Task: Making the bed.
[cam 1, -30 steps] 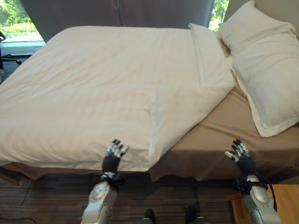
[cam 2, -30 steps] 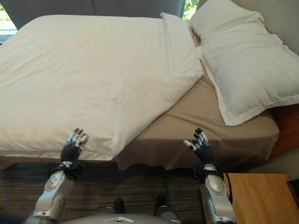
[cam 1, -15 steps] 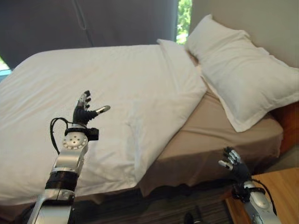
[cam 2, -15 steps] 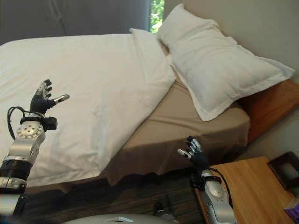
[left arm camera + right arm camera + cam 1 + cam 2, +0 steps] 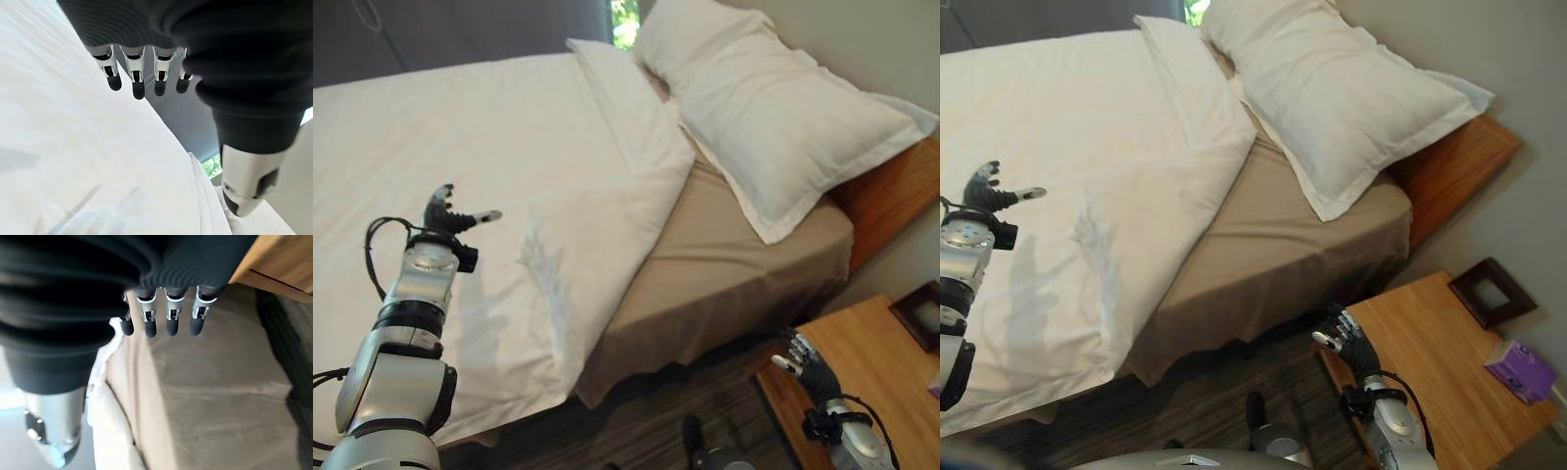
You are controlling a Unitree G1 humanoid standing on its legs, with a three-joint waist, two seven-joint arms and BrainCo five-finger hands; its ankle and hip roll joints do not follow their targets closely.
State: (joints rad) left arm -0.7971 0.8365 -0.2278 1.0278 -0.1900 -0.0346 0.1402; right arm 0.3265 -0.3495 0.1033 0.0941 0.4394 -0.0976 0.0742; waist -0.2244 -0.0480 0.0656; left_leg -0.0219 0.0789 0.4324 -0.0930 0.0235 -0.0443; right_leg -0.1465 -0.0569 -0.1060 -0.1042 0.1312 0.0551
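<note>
- Left hand [image 5: 448, 214] is hovering over the duvet [image 5: 460, 176], fingers spread and relaxed, thumb out to the side, gripping nothing; its wrist view is showing the fingers straight above the white cloth, apart from it
- Right hand [image 5: 800, 360] is hanging low beside the bed's near edge, next to the nightstand [image 5: 867, 362]; fingers loose and apart, gripping nothing
- Duvet is lying across most of the bed, but its near top corner [image 5: 548, 264] is folded back on itself; the fold is leaving the tan sheet [image 5: 724, 264] bare between duvet and pillow [image 5: 773, 117]
- Pillow is resting at the head end against the wooden headboard [image 5: 891, 186], slightly skewed, overlapping the sheet's edge
- Step in hand, as I judge it: reaching for the folded-back corner, with no grasp made yet; the task is looking barely begun
- Next move is probably calling for the left hand to drop onto the fold's edge, pinch the cloth, then draw it toward the pillow to cover the sheet; the right hand would need to rise from beside the nightstand to help flatten
</note>
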